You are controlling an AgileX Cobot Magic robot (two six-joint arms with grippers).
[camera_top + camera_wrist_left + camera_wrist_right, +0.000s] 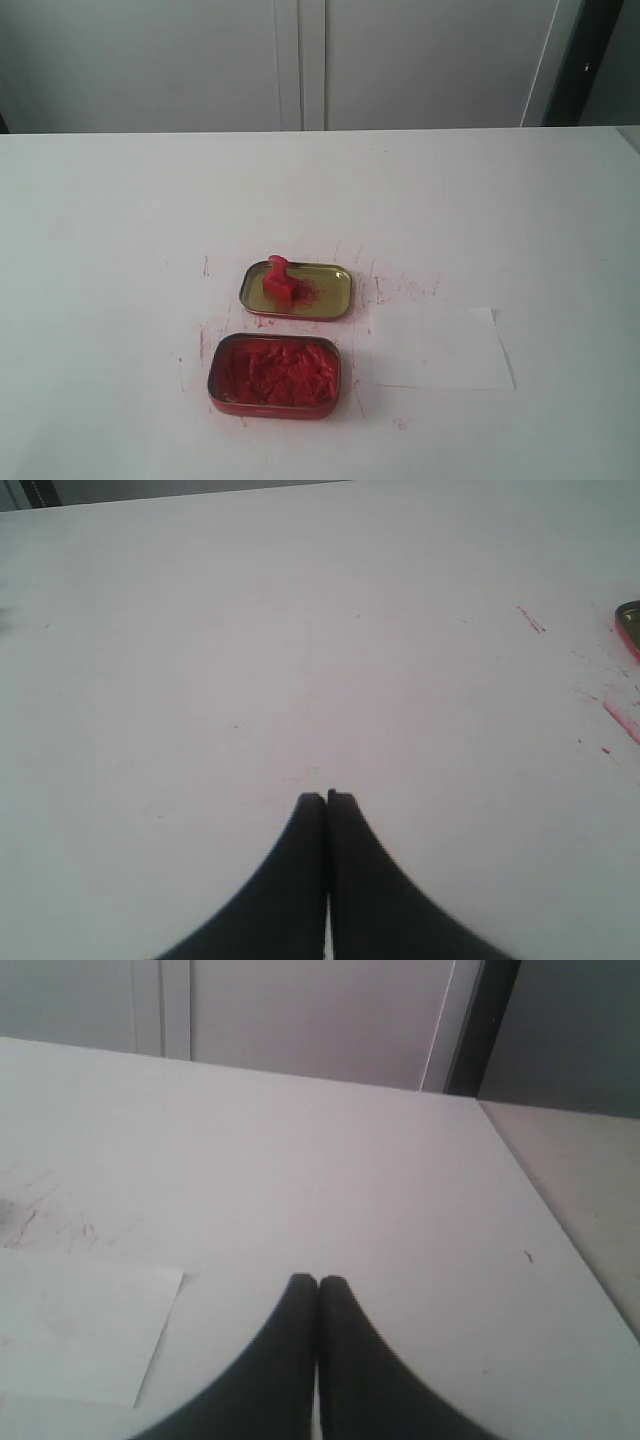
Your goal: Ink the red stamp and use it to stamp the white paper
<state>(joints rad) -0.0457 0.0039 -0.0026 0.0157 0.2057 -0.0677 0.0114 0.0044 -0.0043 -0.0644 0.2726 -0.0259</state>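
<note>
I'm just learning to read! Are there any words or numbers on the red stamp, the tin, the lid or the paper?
There is no text to read in any view.
red stamp: no letters show; its underside is hidden.
white paper: blank.
ink tin: no label shows.
gold lid: just a red smudge.
table: only red ink streaks, which are not letters.

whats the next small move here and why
Probably open the left gripper, jaws apart, ready to reach the red stamp. It stands untouched in the gold lid, left of middle, and both the left and the right gripper are shut, empty.
</note>
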